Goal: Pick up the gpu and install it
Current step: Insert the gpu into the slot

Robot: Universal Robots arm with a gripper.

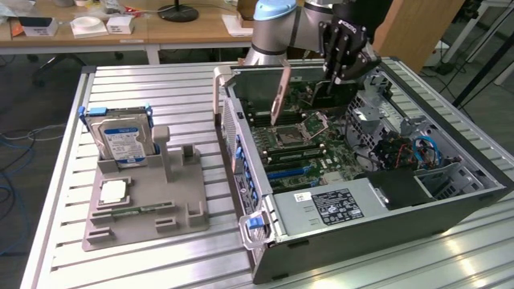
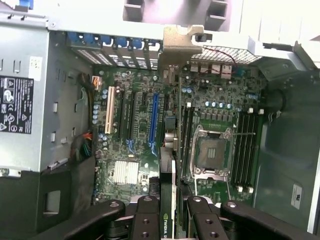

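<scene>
My gripper (image 1: 336, 79) is closed on the gpu (image 1: 281, 91), one finger (image 2: 146, 217) on each side of the card's top edge. The gpu (image 2: 168, 170) stands on edge beneath me inside the open computer case (image 1: 377, 226), over the motherboard (image 1: 317, 153). Its metal bracket (image 2: 183, 44) lies toward the case's rear wall with the slot covers. From above, the card runs between the blue expansion slot (image 2: 153, 120) and the bare processor socket (image 2: 210, 150). I cannot tell whether its lower edge touches a slot. The case lies on its side on the slatted worktop (image 1: 161, 78). Towards the exterior view's left, well apart from the case, a grey fixture (image 1: 148, 211) holds a hard drive (image 1: 122, 143) upright.
</scene>
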